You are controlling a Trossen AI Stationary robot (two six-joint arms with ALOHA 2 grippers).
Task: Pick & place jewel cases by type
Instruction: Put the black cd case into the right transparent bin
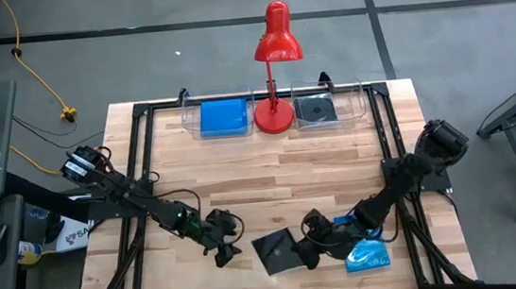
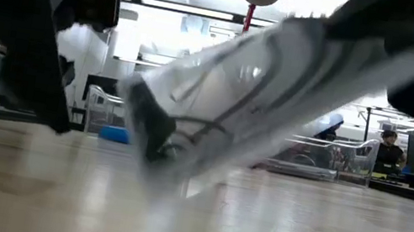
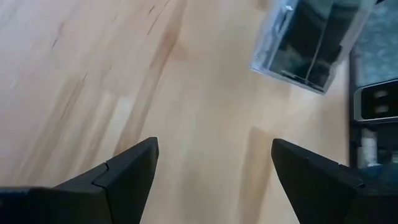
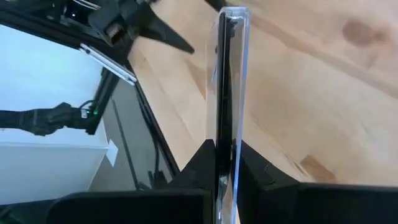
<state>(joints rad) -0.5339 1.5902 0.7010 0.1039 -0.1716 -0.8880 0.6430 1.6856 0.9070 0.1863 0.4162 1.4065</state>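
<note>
My right gripper (image 1: 303, 251) is near the table's near edge, right of centre, shut on a dark jewel case (image 1: 275, 252). The case shows tilted and blurred in the low view (image 2: 218, 101). My left gripper (image 1: 227, 247) is open just left of that case and touches nothing; its wrist view shows the case (image 3: 308, 43) ahead of the open fingers (image 3: 214, 168). A glossy blue case (image 1: 367, 255) lies flat on the table beside the right arm. Another blue piece (image 1: 346, 219) shows partly under that arm. My right gripper (image 4: 225, 149) pinches the dark jewel case by one edge (image 4: 227, 134) between its two fingers, with the case edge-on between them. The fingers come slanting down from the table's right side. The case is tilted, its free end (image 1: 260, 249) toward the left gripper.
Two clear trays stand at the far edge: the left one (image 1: 189, 121) holds a blue case (image 1: 222, 117), the right one (image 1: 357, 105) a dark case (image 1: 316, 110). A red desk lamp (image 1: 274, 67) stands between them. Bare wood (image 1: 271, 176) lies in the table's middle.
</note>
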